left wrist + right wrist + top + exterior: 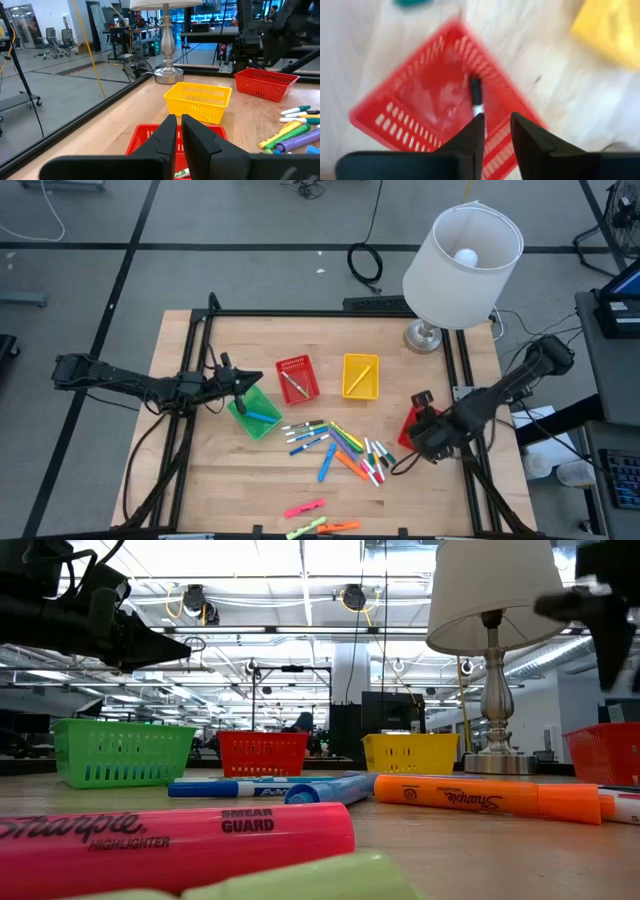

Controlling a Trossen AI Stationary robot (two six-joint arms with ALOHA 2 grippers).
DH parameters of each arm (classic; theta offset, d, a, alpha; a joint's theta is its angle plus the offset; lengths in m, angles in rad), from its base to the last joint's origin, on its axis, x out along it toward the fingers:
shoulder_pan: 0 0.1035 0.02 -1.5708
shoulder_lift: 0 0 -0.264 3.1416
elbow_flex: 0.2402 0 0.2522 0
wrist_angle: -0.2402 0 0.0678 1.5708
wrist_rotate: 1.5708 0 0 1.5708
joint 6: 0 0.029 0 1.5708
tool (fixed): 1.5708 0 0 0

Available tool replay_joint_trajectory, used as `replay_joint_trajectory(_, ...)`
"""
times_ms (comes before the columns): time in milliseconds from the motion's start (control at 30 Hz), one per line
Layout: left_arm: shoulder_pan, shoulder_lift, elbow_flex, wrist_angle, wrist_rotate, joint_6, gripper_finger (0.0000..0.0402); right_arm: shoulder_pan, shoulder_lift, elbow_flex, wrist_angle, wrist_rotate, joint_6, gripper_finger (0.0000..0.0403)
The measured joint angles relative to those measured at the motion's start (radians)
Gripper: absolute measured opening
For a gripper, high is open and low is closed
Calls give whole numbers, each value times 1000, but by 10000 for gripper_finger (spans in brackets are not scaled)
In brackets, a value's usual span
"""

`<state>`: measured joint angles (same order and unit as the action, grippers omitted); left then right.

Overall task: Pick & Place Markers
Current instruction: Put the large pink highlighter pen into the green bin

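Observation:
Many markers (338,443) lie in a loose pile on the middle of the table, and a few highlighters (312,516) lie at the near edge, huge in the low view (180,840). My left gripper (243,383) hovers shut over the green basket (255,412), which holds a blue marker (263,417). In its wrist view the left gripper (179,120) points at the red basket (140,142). My right gripper (497,120) hangs open by a narrow gap above the right-hand red basket (420,107), where a dark-tipped marker (476,95) lies.
A middle red basket (297,378) with a marker and a yellow basket (360,375) stand in a row beyond the pile. A lamp (460,255) with a white shade stands at the far right corner. A black frame (300,312) runs along the table's edges.

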<state>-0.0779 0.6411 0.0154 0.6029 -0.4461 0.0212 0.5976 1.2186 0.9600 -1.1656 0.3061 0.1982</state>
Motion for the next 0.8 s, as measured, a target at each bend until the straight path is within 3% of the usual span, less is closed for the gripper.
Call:
replay_joint_trajectory(133,0,0,0,5,0,0,37,-2,-139,22,166,91,-77,37)
replay_joint_trajectory(267,0,0,0,6,0,0,37,-19,-334,-51,566,80,-257,5)
replay_joint_trajectory(433,0,0,0,8,0,0,37,-80,-541,-267,974,-155,-373,5)
replay_joint_trajectory(533,0,0,0,27,0,0,37,-156,-623,-365,1044,-289,-356,1)
replay_joint_trajectory(667,0,0,0,51,0,0,37,-275,-692,-457,1079,-392,-321,1)
replay_joint_trajectory(800,0,0,0,55,-1,3,37,-377,-752,-533,1214,-587,-333,1)
